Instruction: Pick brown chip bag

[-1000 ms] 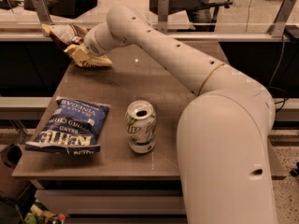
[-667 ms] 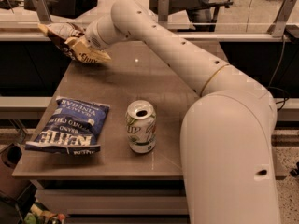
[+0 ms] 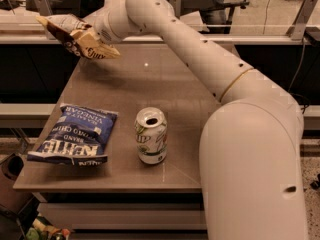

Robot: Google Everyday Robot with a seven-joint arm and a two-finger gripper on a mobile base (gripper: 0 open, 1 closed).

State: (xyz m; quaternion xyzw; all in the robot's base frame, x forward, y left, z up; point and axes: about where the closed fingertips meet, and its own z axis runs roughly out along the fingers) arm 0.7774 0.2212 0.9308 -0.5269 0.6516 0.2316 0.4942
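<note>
The brown chip bag [image 3: 67, 30] is crumpled, dark brown with a cream-yellow end bearing dark lettering. It hangs in the air above the far left corner of the table [image 3: 165, 89], clear of the surface. My gripper [image 3: 92, 35] is at the end of the white arm reaching from the right, and it is shut on the bag. The bag covers most of the fingers.
A blue-and-white Kettle chip bag [image 3: 72, 141] lies flat at the table's front left. An opened drink can [image 3: 151, 135] stands upright to its right. A counter with dark equipment runs behind the table. Clutter sits on the floor at the lower left.
The brown chip bag lay on the table's far left corner; the gripper has since lifted it off the surface, up and slightly left.
</note>
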